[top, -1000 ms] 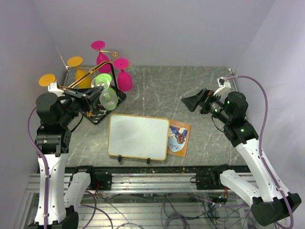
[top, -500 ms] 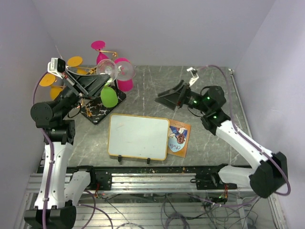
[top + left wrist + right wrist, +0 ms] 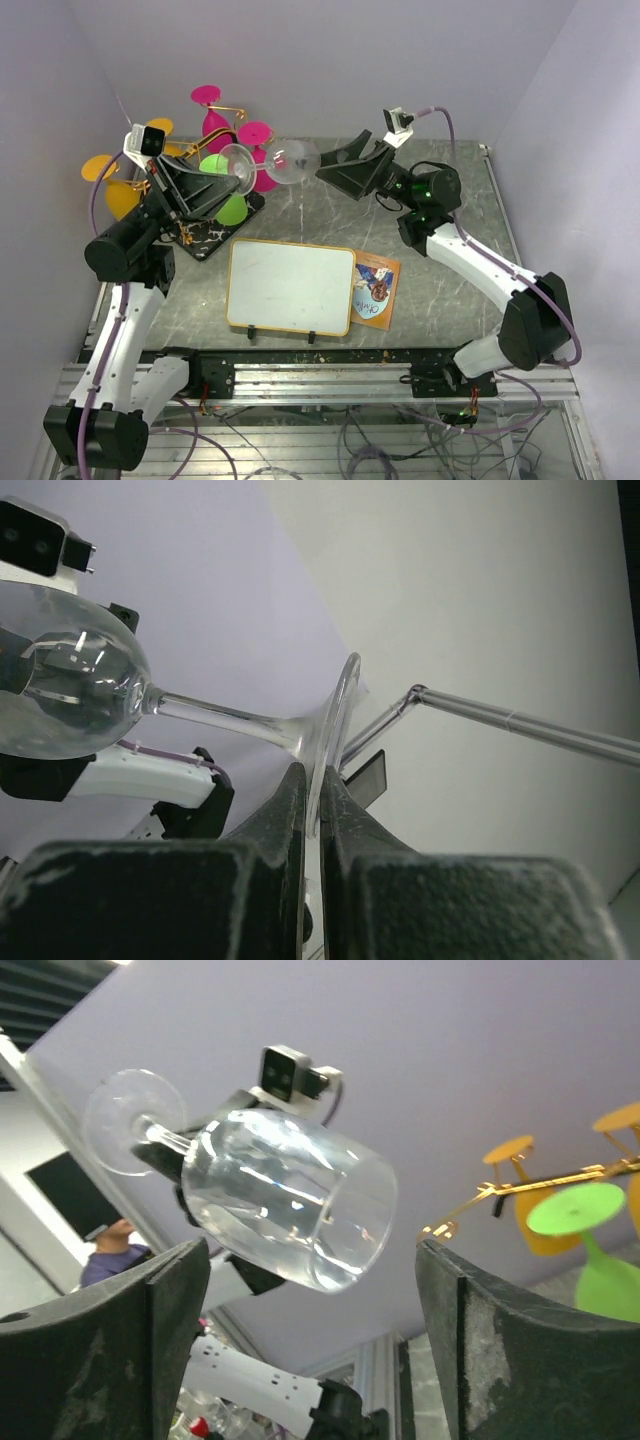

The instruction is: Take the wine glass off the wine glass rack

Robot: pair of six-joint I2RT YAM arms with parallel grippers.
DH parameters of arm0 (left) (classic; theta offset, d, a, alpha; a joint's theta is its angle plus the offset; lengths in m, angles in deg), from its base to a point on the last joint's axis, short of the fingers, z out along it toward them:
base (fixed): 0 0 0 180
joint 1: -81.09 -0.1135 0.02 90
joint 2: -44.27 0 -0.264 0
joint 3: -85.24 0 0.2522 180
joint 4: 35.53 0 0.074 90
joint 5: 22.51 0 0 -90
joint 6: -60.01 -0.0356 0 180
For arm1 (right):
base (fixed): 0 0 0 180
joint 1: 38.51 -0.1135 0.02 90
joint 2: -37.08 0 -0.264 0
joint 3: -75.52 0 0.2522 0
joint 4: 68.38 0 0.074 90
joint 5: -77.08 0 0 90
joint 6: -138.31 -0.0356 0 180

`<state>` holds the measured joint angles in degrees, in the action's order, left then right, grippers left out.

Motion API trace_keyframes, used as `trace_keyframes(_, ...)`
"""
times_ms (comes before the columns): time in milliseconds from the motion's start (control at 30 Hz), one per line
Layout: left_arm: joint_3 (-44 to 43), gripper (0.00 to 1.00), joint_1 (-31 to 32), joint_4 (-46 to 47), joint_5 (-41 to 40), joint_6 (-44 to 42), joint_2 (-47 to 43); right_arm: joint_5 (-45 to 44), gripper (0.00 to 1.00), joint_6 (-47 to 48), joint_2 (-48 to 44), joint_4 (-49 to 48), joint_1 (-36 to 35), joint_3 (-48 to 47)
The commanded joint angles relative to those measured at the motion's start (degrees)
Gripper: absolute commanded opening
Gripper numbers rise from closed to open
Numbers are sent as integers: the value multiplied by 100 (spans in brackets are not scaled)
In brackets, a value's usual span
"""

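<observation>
A clear wine glass [image 3: 292,160] hangs in the air, lying sideways, off the wine glass rack. My left gripper [image 3: 238,175] is shut on its round foot [image 3: 335,715]; the left wrist view shows the foot's edge pinched between the fingers [image 3: 290,810], with the bowl [image 3: 65,695] pointing away. My right gripper [image 3: 330,165] is open just right of the bowl. In the right wrist view the bowl [image 3: 290,1200] floats above and between the spread fingers [image 3: 180,1300], not touched. The rack's black marble base [image 3: 210,240] stands at the back left.
Pink [image 3: 262,168], green [image 3: 230,207] and orange [image 3: 120,200] glasses hang on the rack's gold arms [image 3: 520,1190]. A whiteboard [image 3: 290,285] and an orange card [image 3: 376,290] lie on the grey tabletop. Walls close in at the back and sides.
My left gripper has lifted the clear glass off the rack and carried it up and to the right. My right arm has swung left and up, ending open at the bowl.
</observation>
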<state>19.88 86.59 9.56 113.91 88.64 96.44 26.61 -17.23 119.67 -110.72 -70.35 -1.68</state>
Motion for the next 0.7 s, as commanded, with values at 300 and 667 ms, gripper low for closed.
trace_keyframes(300,252,7,555,1359,-501,200,209,134,54,-2274,409,-3973,-57,-125)
trace_keyframes(667,151,12,1092,820,-534,-554,392,-19,6,-2885,330,-4472,-121,-512)
